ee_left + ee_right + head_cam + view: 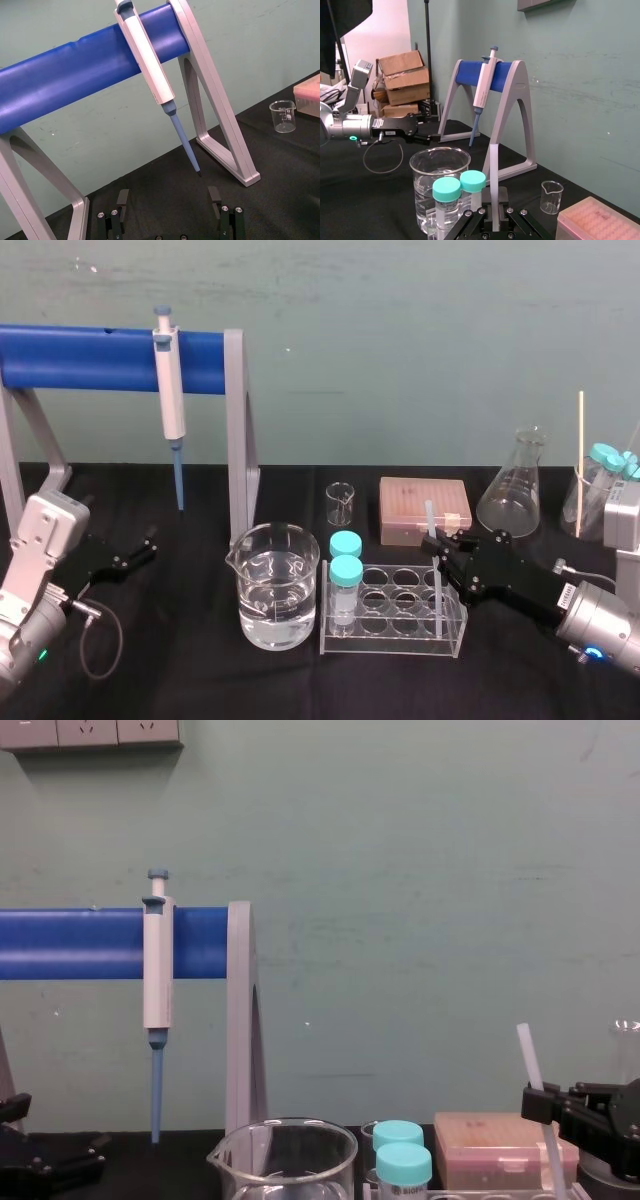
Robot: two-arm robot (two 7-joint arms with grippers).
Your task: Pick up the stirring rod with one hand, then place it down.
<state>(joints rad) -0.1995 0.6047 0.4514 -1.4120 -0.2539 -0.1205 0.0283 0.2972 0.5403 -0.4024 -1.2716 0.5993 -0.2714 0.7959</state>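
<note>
My left gripper (140,548) and right gripper (440,545) are black and blocky, with silver screws (100,214) near the jaws. Behind each sits a silver-grey wrist (600,625). A green light (42,654) glows behind the left, a blue light (594,651) behind the right. A grey cable (95,640) loops off my left wrist.

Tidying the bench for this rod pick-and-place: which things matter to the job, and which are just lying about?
In the job: stirring rod, right gripper clamped on it, rack it stands in.
Lying about: pipette, water beaker, capped tubes, small beaker, pink box, flask; left gripper parked, open.
</note>
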